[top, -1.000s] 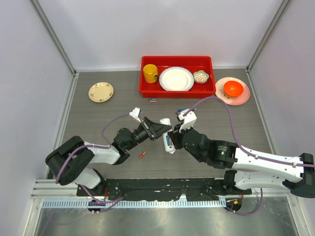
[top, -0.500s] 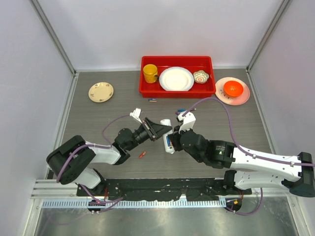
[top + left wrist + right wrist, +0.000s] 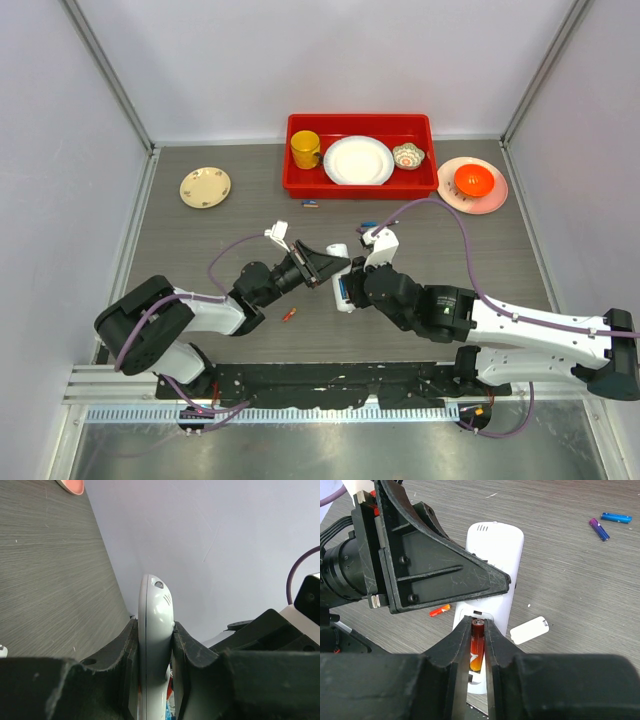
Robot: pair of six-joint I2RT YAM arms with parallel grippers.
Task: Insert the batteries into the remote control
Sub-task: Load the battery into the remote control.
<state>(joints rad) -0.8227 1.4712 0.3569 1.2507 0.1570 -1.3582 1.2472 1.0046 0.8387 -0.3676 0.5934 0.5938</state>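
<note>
My left gripper (image 3: pixel 333 266) is shut on the white remote control (image 3: pixel 342 288) and holds it by its edges. The left wrist view shows the remote (image 3: pixel 152 600) edge-on between the pads. The right wrist view shows its back (image 3: pixel 495 555) with the open slot facing up. My right gripper (image 3: pixel 477 625) is opening around a red-orange battery (image 3: pixel 477 647) that sits lengthwise right over the slot. Another red-orange battery (image 3: pixel 440 611) lies on the table left of the remote. A purple battery (image 3: pixel 598 529) and a blue battery (image 3: pixel 616 517) lie farther off.
A small white cover plate (image 3: pixel 529 630) lies on the table right of the remote. A red bin (image 3: pixel 296 185) with a yellow cup, a white plate and a small bowl stands at the back. A pink plate (image 3: pixel 495 195) holds an orange bowl. A cream plate (image 3: pixel 205 187) lies back left.
My right gripper with the battery has barely moved. The left gripper and the remote have hardly moved.
</note>
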